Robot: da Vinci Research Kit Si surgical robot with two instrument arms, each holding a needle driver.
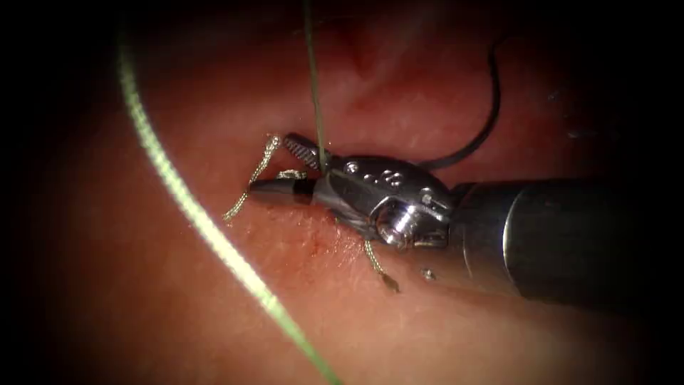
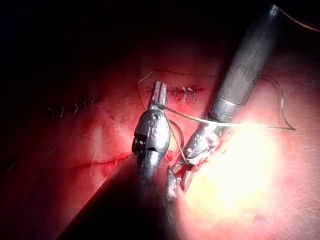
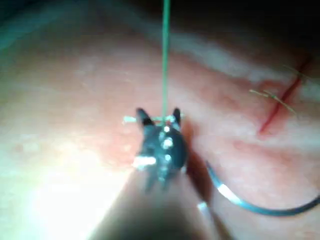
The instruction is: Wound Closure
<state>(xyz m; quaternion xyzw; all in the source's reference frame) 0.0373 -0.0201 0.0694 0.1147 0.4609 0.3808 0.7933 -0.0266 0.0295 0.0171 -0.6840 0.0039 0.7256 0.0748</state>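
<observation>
The tissue (image 1: 142, 306) lies under everything, its edges lost in darkness. The right tool's pincer (image 1: 269, 164) is spread, and the taut thread (image 1: 313, 85) rises from between its jaws, cut off by the frame. In the left wrist view, the left tool's pincer (image 2: 159, 91) looks pressed together on the thread. A blurred strand sweeps across in front of the right pincer. The needle (image 1: 491, 100) lies free on the tissue behind the right pincer, partly hidden by the tool, in neither pincer. Frayed cut ends (image 1: 253, 178) sit just beside the right pincer's tips.
</observation>
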